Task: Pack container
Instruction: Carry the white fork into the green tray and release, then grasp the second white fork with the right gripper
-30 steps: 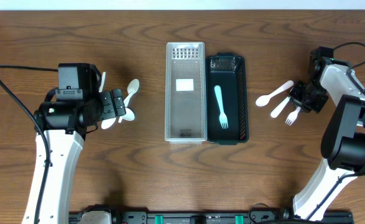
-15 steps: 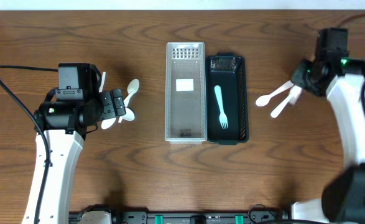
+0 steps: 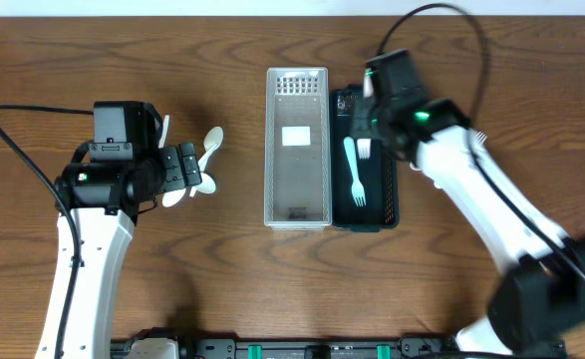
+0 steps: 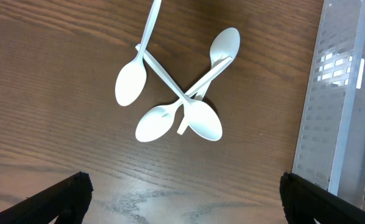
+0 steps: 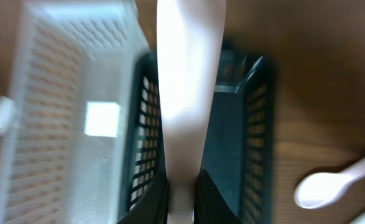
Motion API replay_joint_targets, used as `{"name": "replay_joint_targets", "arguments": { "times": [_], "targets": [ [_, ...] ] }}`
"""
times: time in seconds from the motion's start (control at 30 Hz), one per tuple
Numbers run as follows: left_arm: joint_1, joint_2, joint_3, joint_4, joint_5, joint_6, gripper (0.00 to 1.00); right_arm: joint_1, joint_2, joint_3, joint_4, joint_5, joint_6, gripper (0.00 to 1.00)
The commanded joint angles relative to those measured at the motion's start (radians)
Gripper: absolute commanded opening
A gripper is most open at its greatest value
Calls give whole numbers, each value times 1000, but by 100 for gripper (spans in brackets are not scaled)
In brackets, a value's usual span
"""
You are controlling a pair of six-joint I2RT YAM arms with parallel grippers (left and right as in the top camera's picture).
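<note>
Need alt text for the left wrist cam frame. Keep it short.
Four white plastic spoons lie in a crossed, overlapping pile on the wooden table. The left gripper is open, with its dark fingertips in the bottom corners of the frame. A clear perforated container runs along the right edge.

Between the heap of white spoons (image 3: 200, 165) and the clear perforated bin (image 3: 297, 147) I see a strip of bare table (image 3: 240, 150) where a gripper could pass. The left gripper (image 3: 184, 168) stands with fingers wide apart just beside the spoons; these cross one over another (four in the left wrist view). The clear bin touches the dark bin (image 3: 363, 199), leaving no gap. Over the dark bin the right gripper (image 3: 370, 128), closed on a white fork (image 3: 365, 150), blocks the way with its arm, and a teal fork (image 3: 354, 172) lies inside.
</note>
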Motion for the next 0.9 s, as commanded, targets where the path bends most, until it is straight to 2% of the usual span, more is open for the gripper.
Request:
{"name": "replay_joint_targets", "arguments": {
  "times": [0.0,0.07,0.13,0.3,0.43,0.67,0.87],
  "targets": [
    [5,0,20,-3,-4,-9,98,5,124,0,-3,16,31,7],
    [5,0,20,-3,-4,-9,98,12,185,0,-18,14,29,11],
    [5,0,20,-3,-4,-9,98,24,203,0,-28,23,28,18],
    [5,0,20,-3,-4,-9,98,47,122,13,-28,38,-10,57],
    [5,0,20,-3,-4,-9,98,26,-11,15,-27,109,-9,73],
    [5,0,20,-3,-4,-9,98,-149,-169,14,-44,150,-5,73],
    [5,0,20,-3,-4,-9,97,-394,-124,13,-158,145,11,68]
  ]
}}
